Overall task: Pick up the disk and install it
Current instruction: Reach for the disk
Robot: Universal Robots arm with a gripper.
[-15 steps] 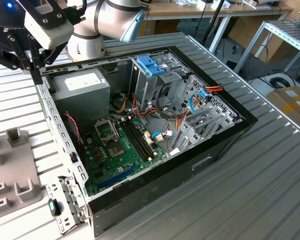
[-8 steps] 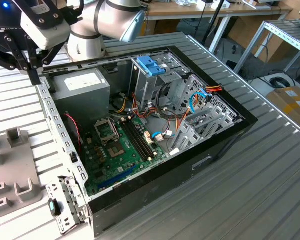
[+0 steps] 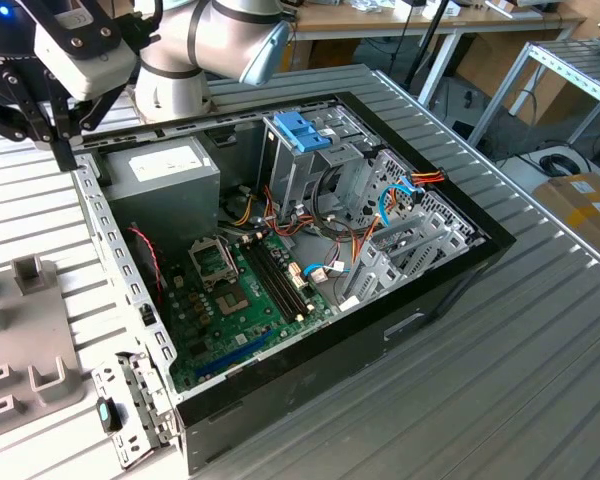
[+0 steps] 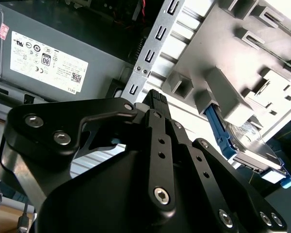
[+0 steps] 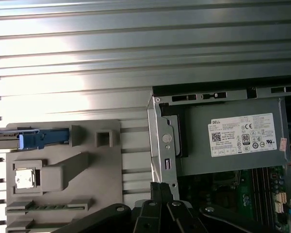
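Pincer (image 3: 62, 140) is up at the far corner of the open computer case (image 3: 380, 340), towards the exterior view's left, hanging off the arm above the ribbed metal table (image 3: 540, 380). In both wrist views I see its two black fingers pressed together at the tip (image 4: 155, 97) (image 5: 164, 187), with nothing between them. The tip sits over the case's perforated metal rim, just beside the grey power supply (image 5: 194, 145) with its white label.

The disk (image 4: 250, 141) is outside the case, standing on edge in a slot of the grey plastic holder (image 4: 223, 92) that lies on the table next to the case. In the second wrist view I can make out its silver face and the blue frame along its edge. In the first wrist view it shows edge-on (image 5: 39, 138) at one end of the holder (image 5: 87, 170), as a blue strip with a thin silver line. It is well apart from the pincer and nothing is touching it.

Inside the case, the exterior view shows the power supply (image 3: 165, 180) in the corner nearest the arm, the green motherboard (image 3: 240, 300) on the floor, and the metal drive cage with its blue latch (image 3: 302, 130) on top. A tangle of coloured cables lies beside the cage.
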